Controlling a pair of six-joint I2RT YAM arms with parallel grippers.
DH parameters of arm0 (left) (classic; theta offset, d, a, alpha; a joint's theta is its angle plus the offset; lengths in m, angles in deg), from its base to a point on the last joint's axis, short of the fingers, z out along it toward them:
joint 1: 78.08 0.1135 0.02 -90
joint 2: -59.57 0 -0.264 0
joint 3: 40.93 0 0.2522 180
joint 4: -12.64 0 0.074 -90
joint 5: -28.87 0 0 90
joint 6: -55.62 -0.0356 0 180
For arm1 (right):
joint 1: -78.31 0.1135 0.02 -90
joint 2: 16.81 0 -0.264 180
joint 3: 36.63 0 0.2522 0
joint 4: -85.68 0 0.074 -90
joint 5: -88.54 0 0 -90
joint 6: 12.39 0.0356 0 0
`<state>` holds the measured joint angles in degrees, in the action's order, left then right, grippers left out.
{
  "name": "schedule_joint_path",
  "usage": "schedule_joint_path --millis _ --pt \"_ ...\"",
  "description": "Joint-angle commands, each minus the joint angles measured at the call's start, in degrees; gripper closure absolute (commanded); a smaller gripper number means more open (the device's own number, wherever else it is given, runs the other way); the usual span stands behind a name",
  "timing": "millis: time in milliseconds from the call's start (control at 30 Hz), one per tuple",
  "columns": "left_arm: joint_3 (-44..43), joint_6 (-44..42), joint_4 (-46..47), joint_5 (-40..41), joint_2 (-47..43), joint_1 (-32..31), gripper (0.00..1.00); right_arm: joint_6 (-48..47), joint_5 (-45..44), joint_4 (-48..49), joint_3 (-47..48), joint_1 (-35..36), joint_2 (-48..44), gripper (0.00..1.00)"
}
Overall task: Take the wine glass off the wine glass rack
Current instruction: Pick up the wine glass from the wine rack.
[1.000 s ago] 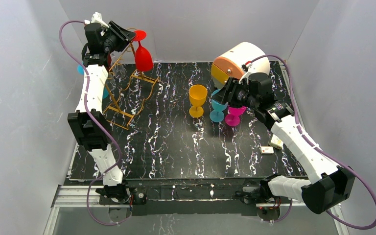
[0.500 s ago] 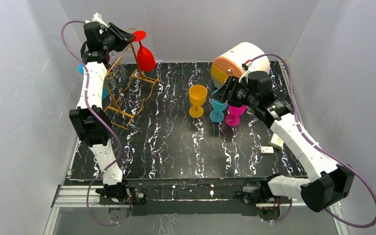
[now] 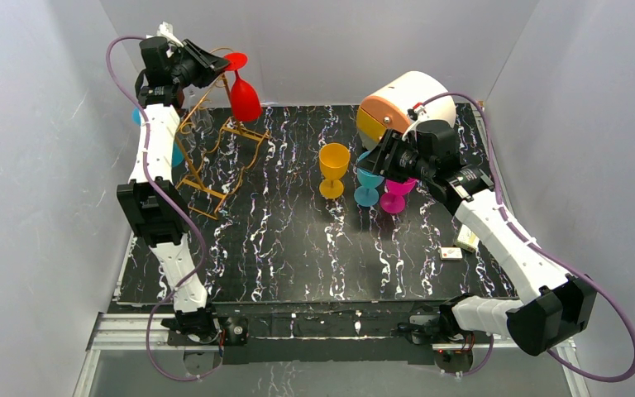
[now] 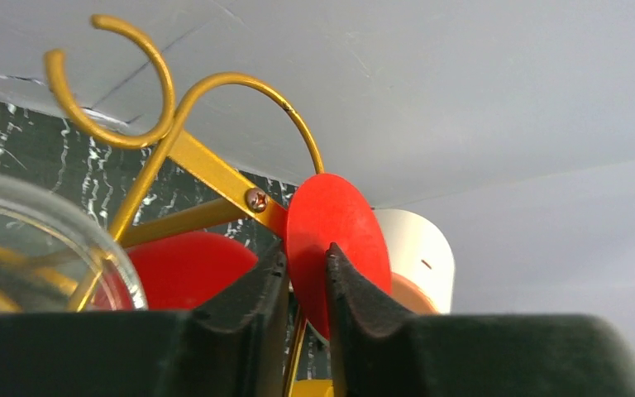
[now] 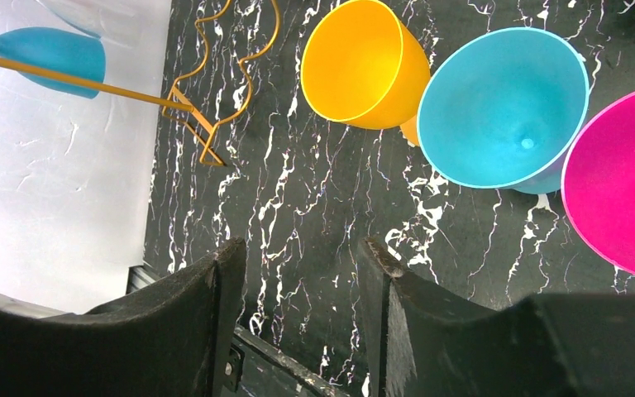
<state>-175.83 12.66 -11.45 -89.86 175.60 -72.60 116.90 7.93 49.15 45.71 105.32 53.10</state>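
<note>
Standing at the surface's (image 3: pixel 298 248) far-left corner, the rack (image 3: pixel 215 157) hangs the red glass (image 3: pixel 244 98) upside down from a top loop (image 4: pixel 248 83). The right gripper (image 5: pixel 298 248) hovers apart near the teal glass (image 5: pixel 503 107). The left gripper (image 4: pixel 304 256) is closing on the red foot (image 4: pixel 335 223). Pulling askew could snag that foot in the loop and tip the light rack; a shallow pinch on the thin disc might slip.

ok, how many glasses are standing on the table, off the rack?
3. The yellow glass is leftmost, the teal glass beside it, the magenta glass rightmost, all close by the right gripper. More could be hidden behind it.
</note>
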Motion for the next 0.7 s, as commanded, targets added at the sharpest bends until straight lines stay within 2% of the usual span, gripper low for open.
schedule_joint_path --millis 0,167,567,667 --pt "-0.6 1.9 3.1 -2.5 -0.7 0.2 0.87 0.5 0.3 0.5 2.4 -0.2 -0.3 0.41" --pt "1.1 3.3 5.1 -2.3 -2.0 0.2 1.00 0.4 -0.4 0.1 2.2 -0.2 -0.6 0.41" --pt "1.5 5.9 8.8 -3.0 -3.2 0.2 1.00 0.4 -0.5 -0.2 2.3 -0.2 -0.8 0.40" --pt "1.2 8.7 16.9 -10.3 -1.3 0.2 1.00 0.4 -0.6 -0.2 2.1 -0.1 -1.0 0.40"
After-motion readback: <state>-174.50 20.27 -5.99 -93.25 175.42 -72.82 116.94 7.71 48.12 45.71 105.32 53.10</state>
